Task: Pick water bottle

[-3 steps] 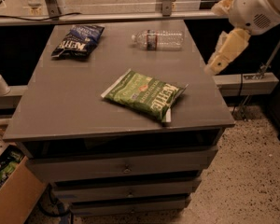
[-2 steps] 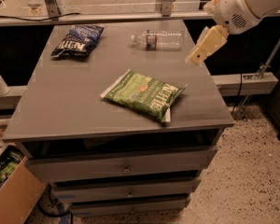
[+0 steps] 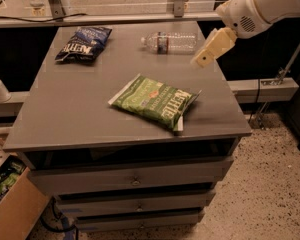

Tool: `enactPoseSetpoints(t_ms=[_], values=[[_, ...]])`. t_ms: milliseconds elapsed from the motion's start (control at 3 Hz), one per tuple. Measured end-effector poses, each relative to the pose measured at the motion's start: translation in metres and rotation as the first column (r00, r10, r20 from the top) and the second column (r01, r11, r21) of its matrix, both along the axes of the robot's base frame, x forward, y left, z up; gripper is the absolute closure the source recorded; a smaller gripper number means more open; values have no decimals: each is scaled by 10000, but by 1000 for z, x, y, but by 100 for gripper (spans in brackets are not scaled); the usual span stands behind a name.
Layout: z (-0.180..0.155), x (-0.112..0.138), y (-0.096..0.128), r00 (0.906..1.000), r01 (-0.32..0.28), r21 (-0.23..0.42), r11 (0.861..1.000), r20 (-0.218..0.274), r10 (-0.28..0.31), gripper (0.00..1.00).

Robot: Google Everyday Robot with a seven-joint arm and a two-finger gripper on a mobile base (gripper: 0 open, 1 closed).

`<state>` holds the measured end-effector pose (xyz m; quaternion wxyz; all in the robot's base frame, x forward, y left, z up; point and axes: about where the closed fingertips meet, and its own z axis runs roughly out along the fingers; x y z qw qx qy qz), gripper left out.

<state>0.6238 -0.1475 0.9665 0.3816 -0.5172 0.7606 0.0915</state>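
Green bag [image 3: 155, 103] lies apart, jaws near water bottle [image 3: 170, 42].

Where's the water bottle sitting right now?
In the camera view, the bottle lies on its side near the table's far edge, right of the blue bag; the hand hovers just to its right.

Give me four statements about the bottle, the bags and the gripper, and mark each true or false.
1. The bottle lies on its side. True.
2. The gripper is touching the bottle. False: it hangs just past the bottle's base end, apart from it.
3. On the table, the green bag lies nearer the front edge than the blue bag. True.
4. The blue bag lies on top of the green bag. False: they lie apart, with the blue bag at the back left corner.
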Motion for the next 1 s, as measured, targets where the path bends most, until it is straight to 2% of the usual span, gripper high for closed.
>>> enactPoseSetpoints(t_ms=[333, 667, 1000], values=[[-12, 23, 18, 9976, 688, 960, 9930, -122, -679, 0], [-23, 61, 37, 9950, 911, 1688, 9814, 253, -967, 0], [-39, 95, 50, 9939, 820, 1705, 9819, 595, -933, 0]])
